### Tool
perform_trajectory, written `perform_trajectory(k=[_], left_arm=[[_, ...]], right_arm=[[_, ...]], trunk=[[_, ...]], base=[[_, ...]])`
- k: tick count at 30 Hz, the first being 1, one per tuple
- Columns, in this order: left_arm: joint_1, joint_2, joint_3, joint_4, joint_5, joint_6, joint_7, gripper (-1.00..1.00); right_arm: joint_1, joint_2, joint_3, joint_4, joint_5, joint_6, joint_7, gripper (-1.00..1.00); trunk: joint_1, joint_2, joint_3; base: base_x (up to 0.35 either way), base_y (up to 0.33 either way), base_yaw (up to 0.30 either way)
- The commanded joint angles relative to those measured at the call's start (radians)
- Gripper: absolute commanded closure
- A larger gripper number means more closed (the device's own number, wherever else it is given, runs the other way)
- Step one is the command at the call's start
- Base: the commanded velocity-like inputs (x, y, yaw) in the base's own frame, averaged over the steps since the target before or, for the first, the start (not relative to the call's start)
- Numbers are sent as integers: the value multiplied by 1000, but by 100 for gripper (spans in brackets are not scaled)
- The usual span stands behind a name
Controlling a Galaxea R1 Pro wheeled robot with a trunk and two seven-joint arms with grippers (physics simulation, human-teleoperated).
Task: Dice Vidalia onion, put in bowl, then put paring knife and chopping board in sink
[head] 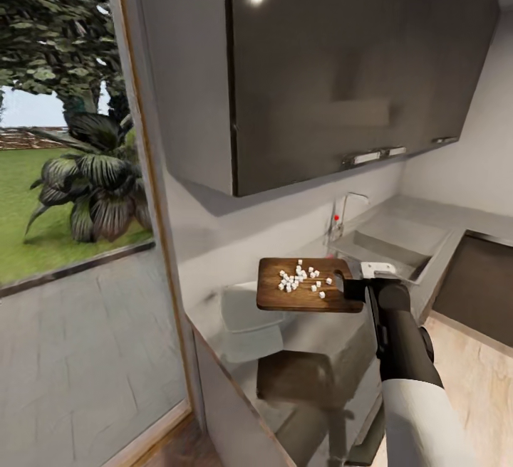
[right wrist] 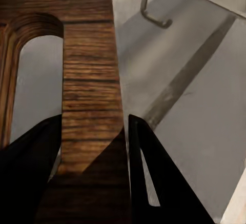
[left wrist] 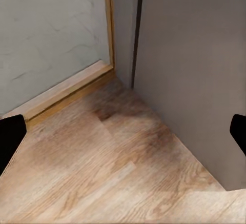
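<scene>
Holding the chopping board level above the tabletop, the right gripper has its jaws pinching the board's end beside the handle slot. Small white onion pieces lie scattered on top of the board. Behind it sit the sink and its tap. The left gripper hangs over the wooden floor, jaws spread wide
</scene>
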Motion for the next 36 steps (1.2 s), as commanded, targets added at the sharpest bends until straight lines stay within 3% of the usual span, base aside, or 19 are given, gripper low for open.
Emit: perform_trajectory(k=[1, 8, 11, 14, 26, 30, 36], left_arm=[[0, 2, -7, -1, 9, -2, 4, -100], [0, 1, -8, -2, 9, -2, 4, -100], [0, 1, -8, -1, 9, -2, 4, -100], [0, 2, -8, -2, 9, -2, 4, -100], [0, 1, -9, -1, 9, -2, 4, -100], [0, 2, -38, -1, 9, -2, 5, -100], [0, 2, -43, 0, 9, -2, 6, -100]], right_arm=[[-1, 1, -2, -1, 8, 3, 10, 100], [-1, 0, -2, 6, 8, 2, 3, 100], [-1, 1, -1, 10, 7, -2, -80, 100], [-1, 3, -1, 10, 6, -4, -108, 100], [-1, 7, 1, 10, 6, -5, -112, 100], [-1, 7, 1, 15, 6, -5, -115, 100], [-1, 4, 0, 15, 6, -7, -107, 100]], trunk=[[1, -1, 0], [1, -1, 0], [1, -1, 0], [1, -1, 0], [1, -1, 0], [1, -1, 0], [1, -1, 0]], base=[[75, 312, 0], [51, 125, 0], [1, 1, 0], [0, 0, 0], [78, 65, 0], [146, 139, 0], [71, 93, 0]])
